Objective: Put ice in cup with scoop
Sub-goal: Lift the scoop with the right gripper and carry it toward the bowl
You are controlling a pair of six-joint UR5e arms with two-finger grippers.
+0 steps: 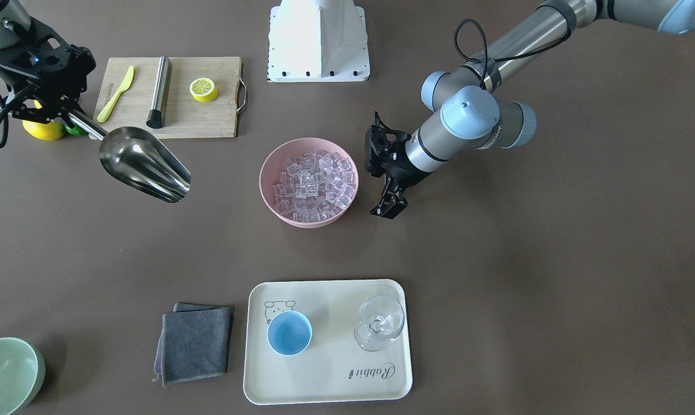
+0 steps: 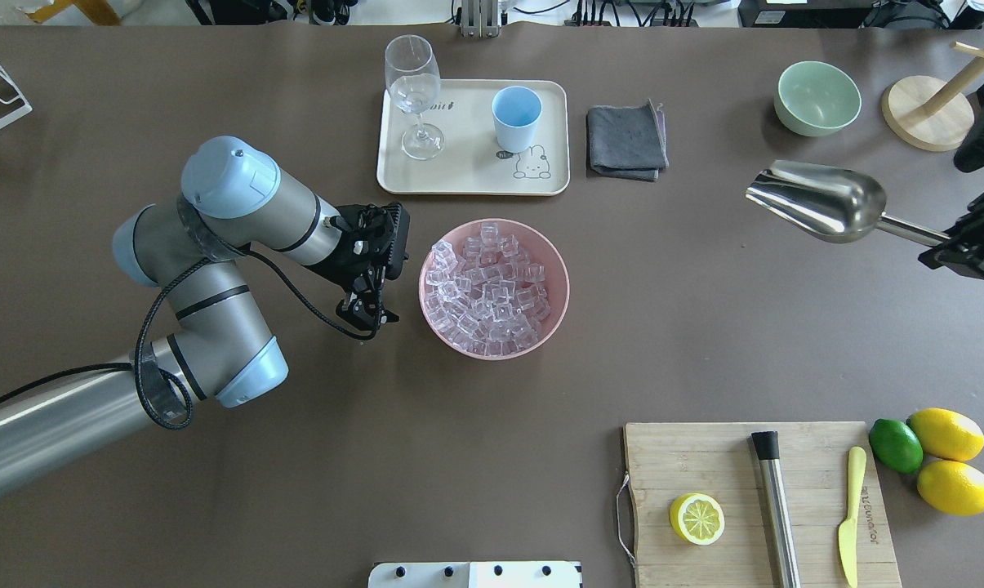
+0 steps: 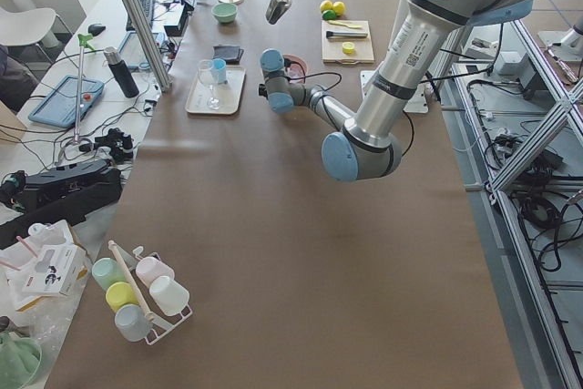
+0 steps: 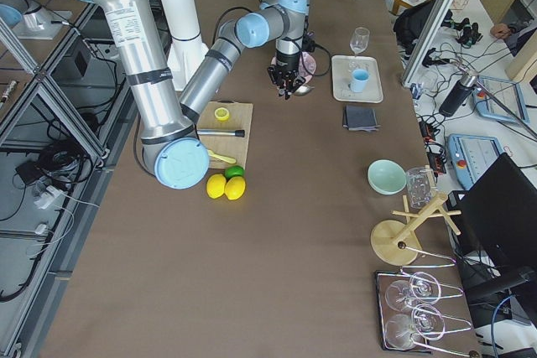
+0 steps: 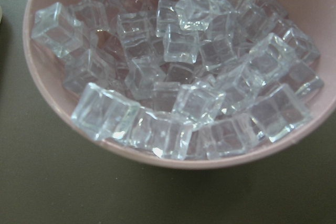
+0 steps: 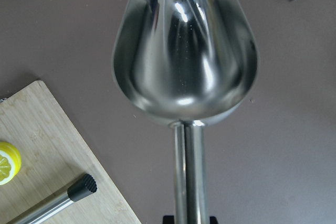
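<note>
Clearly, the right gripper [image 1: 57, 107] is clamped on the straight handle of the shiny silver metal scoop [image 1: 143, 164]. In the overhead view the frame's edge cuts this gripper off, and in its own wrist view we see only a dark sliver of it at the bottom. We see the scoop held off the brown worktop [image 1: 497, 259], its trough bare, well apart from the round pink bowl [image 1: 265, 173]. The small clear ice cubes [image 1: 315, 183] lie heaped in that bowl. The left gripper [image 1: 389, 208] hangs just beside the bowl, pointing downward. Its jaws are wide apart, though its dark parts merge when seen from above, and its wrist view shows none of them, only ice and the bowl's rim, cropped at the top. The small light-blue cup [image 1: 289, 333] stands upright on the cream rectangular tray [image 1: 324, 380], beside a clear stemmed glass [image 1: 379, 323], its inside showing plain blue.
</note>
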